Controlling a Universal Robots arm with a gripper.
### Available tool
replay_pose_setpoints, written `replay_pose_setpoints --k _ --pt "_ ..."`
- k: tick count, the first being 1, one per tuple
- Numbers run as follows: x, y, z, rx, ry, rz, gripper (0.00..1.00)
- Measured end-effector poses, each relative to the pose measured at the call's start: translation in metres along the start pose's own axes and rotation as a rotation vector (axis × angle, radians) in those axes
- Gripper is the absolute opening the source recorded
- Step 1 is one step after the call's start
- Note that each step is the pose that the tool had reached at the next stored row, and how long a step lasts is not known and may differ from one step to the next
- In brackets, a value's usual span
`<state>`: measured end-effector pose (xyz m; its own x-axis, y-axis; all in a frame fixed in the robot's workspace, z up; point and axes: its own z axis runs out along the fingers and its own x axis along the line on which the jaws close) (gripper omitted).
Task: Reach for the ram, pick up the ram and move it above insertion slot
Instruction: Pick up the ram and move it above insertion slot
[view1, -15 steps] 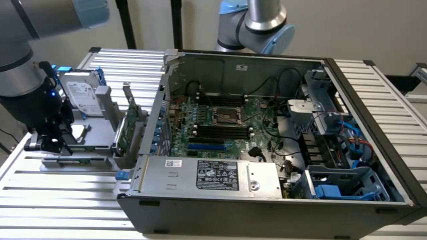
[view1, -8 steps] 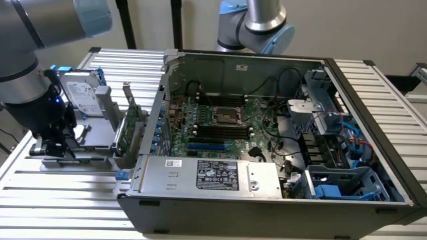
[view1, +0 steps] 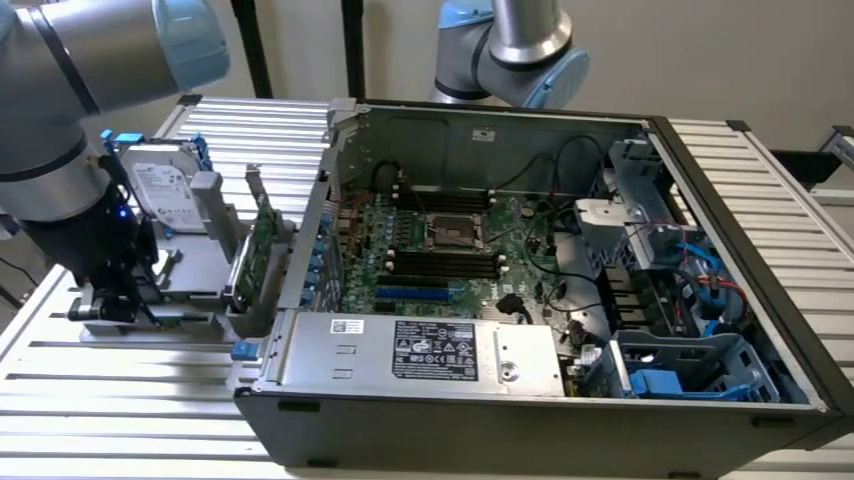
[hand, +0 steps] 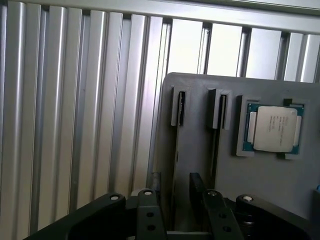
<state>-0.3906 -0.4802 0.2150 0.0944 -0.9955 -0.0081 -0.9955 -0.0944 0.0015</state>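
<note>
A grey holder (hand: 195, 130) carries two thin boards standing on edge in its slots. The nearer one, the ram (hand: 175, 150), runs as a narrow dark line between my fingers. My gripper (hand: 182, 222) is open, its two black fingers (hand: 148, 216) straddling the ram's edge without pressing on it. The second thin board (hand: 216, 145) stands just outside the other finger. In the exterior view my gripper (view1: 114, 305) hangs low over the holder (view1: 187, 285) at the exterior view's left, and the arm hides part of the ram there. The black memory insertion slots (view1: 447, 262) lie on the motherboard inside the open case.
A processor chip (hand: 275, 127) rests in the holder. A silver-labelled hard drive (view1: 167, 195) and a taller green card (view1: 260, 250) stand upright between me and the case wall (view1: 310, 240). Cables, a power supply (view1: 414, 350) and drive cages crowd the case. A second arm (view1: 514, 50) stands behind.
</note>
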Motion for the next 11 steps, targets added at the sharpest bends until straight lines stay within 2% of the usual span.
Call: replay_pose_setpoints --k 4,6,8,10,11 --pt "0.0 -0.0006 0.0072 0.0001 -0.0024 0.0 0.36" --pt "0.0 -0.0009 0.0099 0.0005 -0.0063 0.0 0.36" --pt "0.0 -0.001 0.0117 0.0012 -0.0152 0.0 0.36" --pt "0.0 -0.0011 0.0129 0.002 -0.027 0.0 0.36" --pt "0.0 -0.0011 0.0135 0.0003 -0.0298 0.0 0.36"
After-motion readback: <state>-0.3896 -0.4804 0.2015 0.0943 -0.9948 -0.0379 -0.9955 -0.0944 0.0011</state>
